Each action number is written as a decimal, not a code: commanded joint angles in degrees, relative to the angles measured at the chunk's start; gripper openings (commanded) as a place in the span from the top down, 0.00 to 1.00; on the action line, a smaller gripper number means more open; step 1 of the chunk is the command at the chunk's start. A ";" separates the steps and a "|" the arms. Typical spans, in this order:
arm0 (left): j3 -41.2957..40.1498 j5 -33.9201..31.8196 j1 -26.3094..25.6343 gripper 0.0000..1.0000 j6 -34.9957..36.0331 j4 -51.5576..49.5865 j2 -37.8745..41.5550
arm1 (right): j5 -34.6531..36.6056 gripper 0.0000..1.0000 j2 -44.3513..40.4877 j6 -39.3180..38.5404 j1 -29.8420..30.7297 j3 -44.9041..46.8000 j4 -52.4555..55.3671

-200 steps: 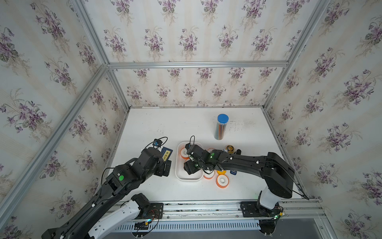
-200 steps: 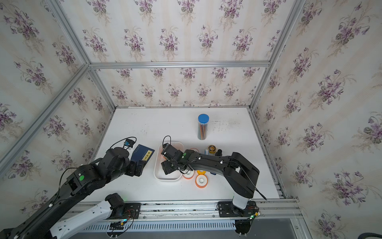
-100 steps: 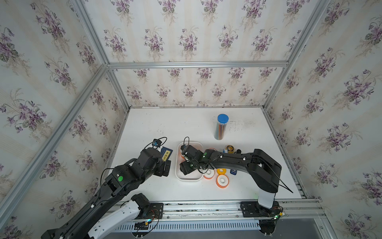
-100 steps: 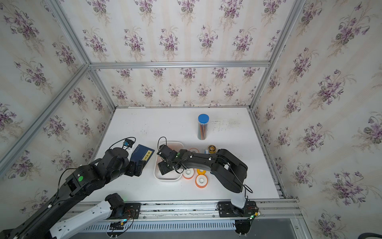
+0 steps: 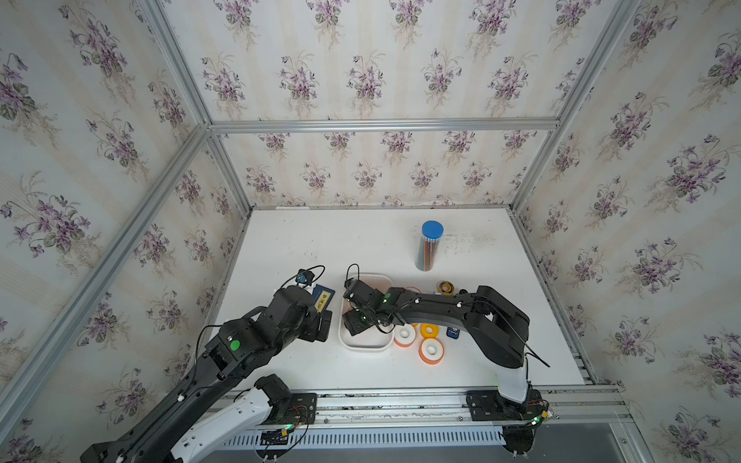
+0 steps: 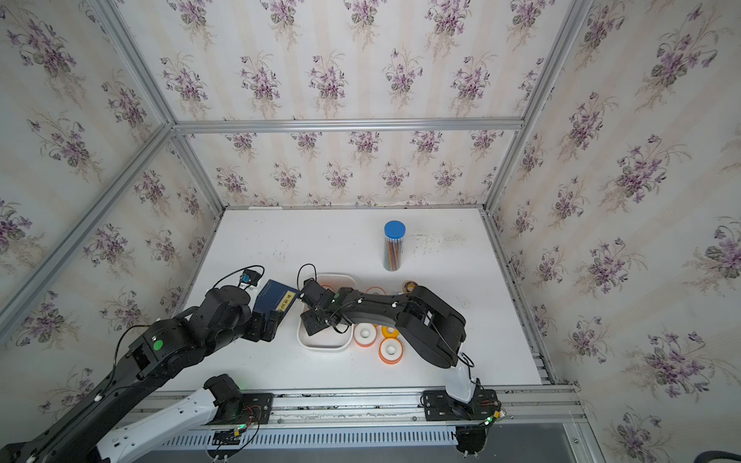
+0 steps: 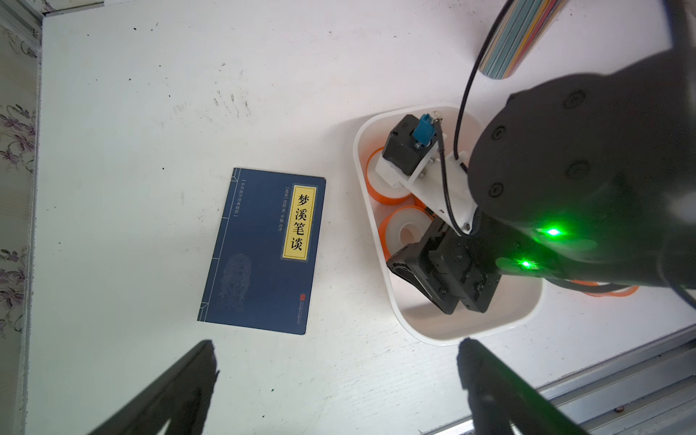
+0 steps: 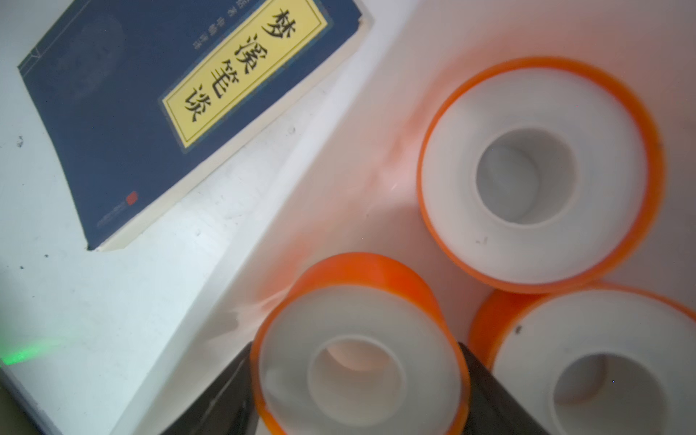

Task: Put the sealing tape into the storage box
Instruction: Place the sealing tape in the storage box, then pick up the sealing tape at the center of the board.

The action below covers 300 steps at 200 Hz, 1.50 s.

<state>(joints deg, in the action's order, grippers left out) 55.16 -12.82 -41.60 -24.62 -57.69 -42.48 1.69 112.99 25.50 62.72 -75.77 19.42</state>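
An orange-rimmed, white-faced roll of sealing tape (image 8: 297,361) sits between the fingers of my right gripper (image 8: 356,380), which is shut on it low inside the storage box (image 5: 367,348), a shallow white tray. Two more such rolls (image 8: 534,113) (image 8: 602,331) lie in the box beside it. In both top views the right gripper (image 5: 357,320) (image 6: 314,320) reaches into the box (image 6: 324,345). My left gripper (image 7: 337,357) hangs open and empty over bare table by the box's front left corner. Loose rolls lie right of the box: white-orange (image 5: 404,334), yellow (image 5: 429,330), orange (image 5: 431,352), black-yellow (image 5: 445,287).
A navy booklet with a yellow label (image 7: 263,248) (image 6: 276,300) lies flat left of the box, just beyond my left gripper. A tall clear pencil tube with a blue cap (image 5: 428,248) stands further back. A small blue object (image 5: 453,332) lies under the right arm. Walls enclose the table.
My right gripper has shifted a little leftward and settled lower in the box with the roll still in it. The left arm has not moved.
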 commanded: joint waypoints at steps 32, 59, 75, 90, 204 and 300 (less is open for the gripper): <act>0.04 -0.27 -0.03 0.00 -0.16 0.45 -0.24 | 2.94 0.17 0.18 -0.97 0.51 -1.16 1.58; 0.02 -0.22 -0.02 0.00 -0.16 0.34 -0.32 | 3.05 0.15 -0.53 -1.17 0.65 -1.09 1.50; 0.04 -0.26 -0.03 0.00 -0.16 0.39 -0.32 | 3.03 0.15 -1.35 -1.19 0.74 -1.06 1.72; 0.04 -0.23 -0.14 0.00 -0.16 0.39 -0.32 | 3.05 0.16 -2.98 -1.50 0.91 -0.68 1.48; 0.38 7.47 -0.23 0.01 3.57 2.64 -2.53 | 17.39 0.18 -37.69 -1.57 -4.92 23.47 -5.79; 7.36 10.26 -16.72 0.13 -2.97 11.89 -21.26 | 14.17 0.18 -70.71 3.32 -33.86 54.47 -14.40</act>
<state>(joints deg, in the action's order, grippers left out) 59.83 0.14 -53.34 -24.43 -49.52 -57.69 14.61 44.49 27.51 31.44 -23.99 8.40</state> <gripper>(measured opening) 0.881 0.823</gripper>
